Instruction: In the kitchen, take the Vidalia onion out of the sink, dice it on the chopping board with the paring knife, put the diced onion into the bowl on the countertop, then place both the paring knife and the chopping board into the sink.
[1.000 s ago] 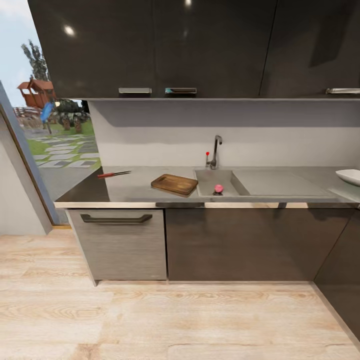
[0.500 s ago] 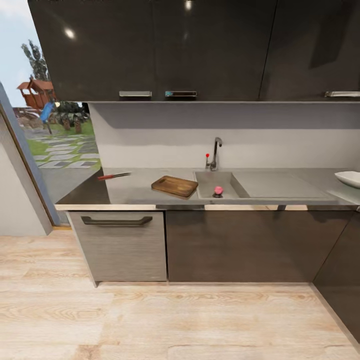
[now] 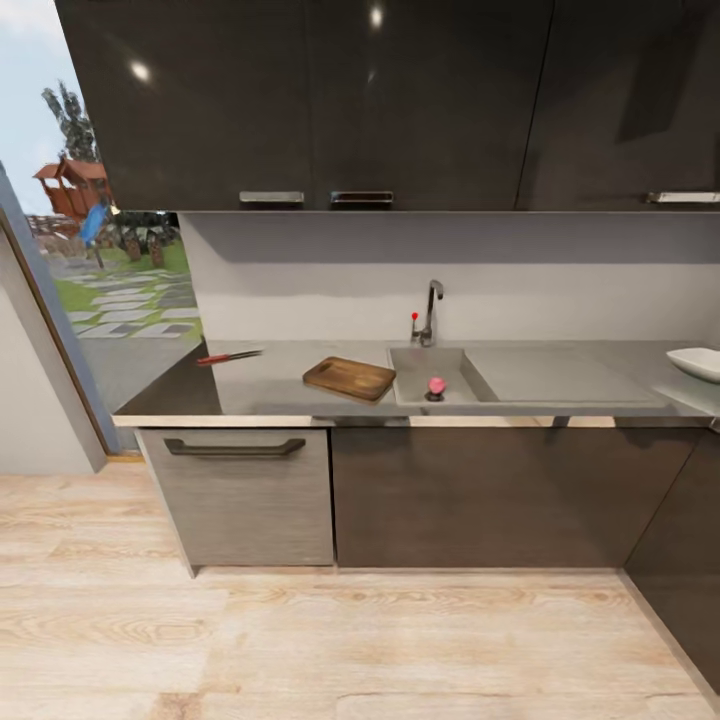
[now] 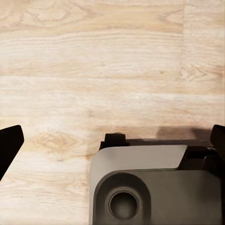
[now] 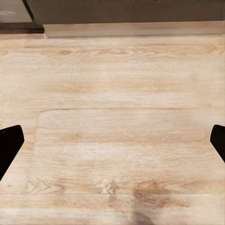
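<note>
In the head view a small pinkish Vidalia onion [image 3: 436, 385] lies by the drain in the grey sink [image 3: 412, 365], under the chrome tap [image 3: 431, 310]. The brown wooden chopping board [image 3: 349, 378] rests on the grey countertop [image 3: 270, 385] just left of the basin. Farther left lies the paring knife [image 3: 228, 357], red handle toward the window. The white bowl [image 3: 697, 363] sits at the counter's far right. My left gripper [image 4: 114, 140] and right gripper [image 5: 114, 143] are both open over the wooden floor, far from the counter, holding nothing.
Dark wall cabinets [image 3: 400, 100] hang above the counter, with dark base cabinets and a grey handled drawer front [image 3: 240, 490] below. A glass door [image 3: 90, 280] opens to a garden at the left. Light wood floor [image 3: 350, 640] lies between me and the counter. My grey base [image 4: 150, 187] shows under the left gripper.
The whole head view has slid slightly downward, so the camera moved. The onion, board, knife and bowl stay where they were.
</note>
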You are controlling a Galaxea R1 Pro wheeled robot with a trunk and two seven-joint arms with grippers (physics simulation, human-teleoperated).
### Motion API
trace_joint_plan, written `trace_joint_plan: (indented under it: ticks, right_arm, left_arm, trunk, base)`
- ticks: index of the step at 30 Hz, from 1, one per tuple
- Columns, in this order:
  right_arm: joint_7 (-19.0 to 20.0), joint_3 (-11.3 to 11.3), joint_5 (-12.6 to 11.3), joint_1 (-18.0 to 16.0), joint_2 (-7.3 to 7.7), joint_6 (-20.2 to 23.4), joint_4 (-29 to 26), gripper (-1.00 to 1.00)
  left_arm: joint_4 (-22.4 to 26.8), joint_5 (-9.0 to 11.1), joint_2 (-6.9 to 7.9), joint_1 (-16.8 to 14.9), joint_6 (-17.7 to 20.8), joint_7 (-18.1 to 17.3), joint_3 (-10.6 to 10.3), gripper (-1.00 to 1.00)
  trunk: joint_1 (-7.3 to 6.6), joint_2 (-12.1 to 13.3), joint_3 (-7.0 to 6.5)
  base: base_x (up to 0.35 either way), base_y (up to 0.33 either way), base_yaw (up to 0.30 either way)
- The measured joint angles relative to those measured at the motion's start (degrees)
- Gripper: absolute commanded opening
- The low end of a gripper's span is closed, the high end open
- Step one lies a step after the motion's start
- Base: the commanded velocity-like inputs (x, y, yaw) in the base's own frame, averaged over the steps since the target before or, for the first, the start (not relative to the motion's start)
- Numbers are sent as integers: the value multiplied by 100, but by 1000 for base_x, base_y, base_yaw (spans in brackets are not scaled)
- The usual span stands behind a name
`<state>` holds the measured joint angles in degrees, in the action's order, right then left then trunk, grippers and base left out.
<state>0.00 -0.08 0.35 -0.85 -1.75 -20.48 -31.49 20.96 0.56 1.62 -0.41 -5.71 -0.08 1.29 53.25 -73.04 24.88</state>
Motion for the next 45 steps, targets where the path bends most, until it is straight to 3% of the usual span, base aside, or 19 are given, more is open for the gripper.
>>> trace_joint_plan:
  ticks: [45]
  right_arm:
    - [0,0,6,0,8,0,-1,100]
  left_arm:
    - [31,0,-2,2,0,7,1,100]
  trunk:
    - [-989,1806,-809]
  base:
    - [0,0,0]
